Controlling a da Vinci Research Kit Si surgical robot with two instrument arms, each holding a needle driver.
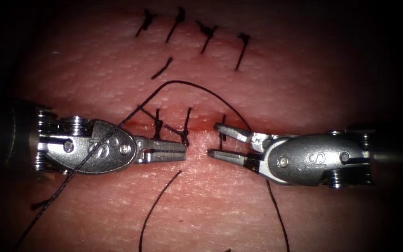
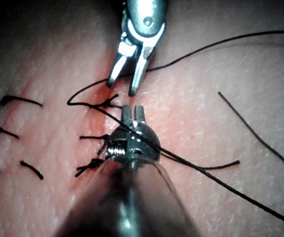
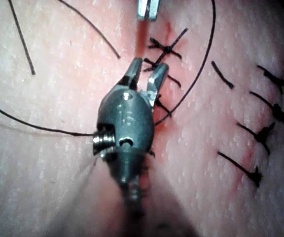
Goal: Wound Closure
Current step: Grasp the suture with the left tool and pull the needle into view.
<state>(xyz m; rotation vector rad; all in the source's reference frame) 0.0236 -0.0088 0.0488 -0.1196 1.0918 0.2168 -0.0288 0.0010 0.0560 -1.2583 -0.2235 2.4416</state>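
The left pincer is closed on nothing, tip just beside the knotted stitches on the cut. The right pincer gapes empty opposite. Thread loops over the tissue, draping across the left tool's body.

L tool jaws closed, empty, thread draped over wrist; R tool jaws apart, empty, just above cut w/ knotted stitches.

The left tool and right tool face each other over the cut; knotted stitches lie close by.
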